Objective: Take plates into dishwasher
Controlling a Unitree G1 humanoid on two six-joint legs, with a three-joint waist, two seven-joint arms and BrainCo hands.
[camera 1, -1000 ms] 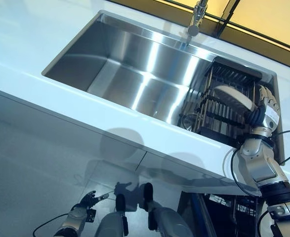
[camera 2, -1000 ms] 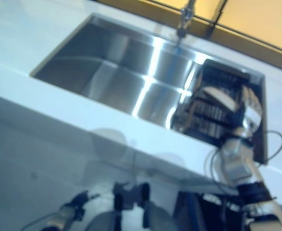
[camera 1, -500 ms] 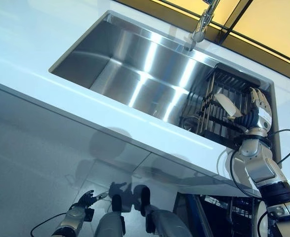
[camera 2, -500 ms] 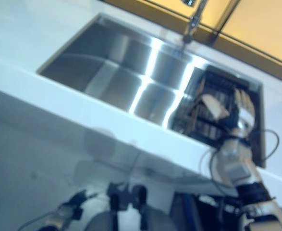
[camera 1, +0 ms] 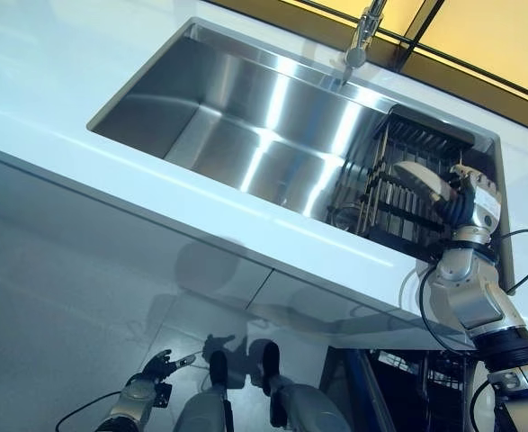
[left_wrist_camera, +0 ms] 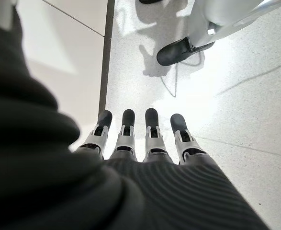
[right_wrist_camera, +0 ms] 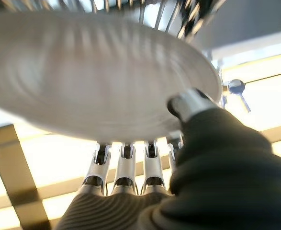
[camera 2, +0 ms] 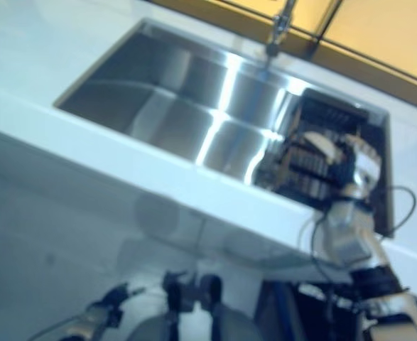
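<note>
- Left eye view, far left and low: the robot's left hand (camera 1: 158, 366) hangs idle near the floor, fingers straight, holding nothing.
- Centre: a rectangular stainless-steel sink (camera 1: 246, 126) is set in a white countertop (camera 1: 57, 81).
- Right: a dark wire dish rack (camera 1: 406, 193) stands in the sink's end.
- Far right: the right hand (camera 1: 466, 202) pinches a round white plate (right_wrist_camera: 97, 72), thumb over its rim, apparently lifting it from the rack for the dishwasher.
</note>
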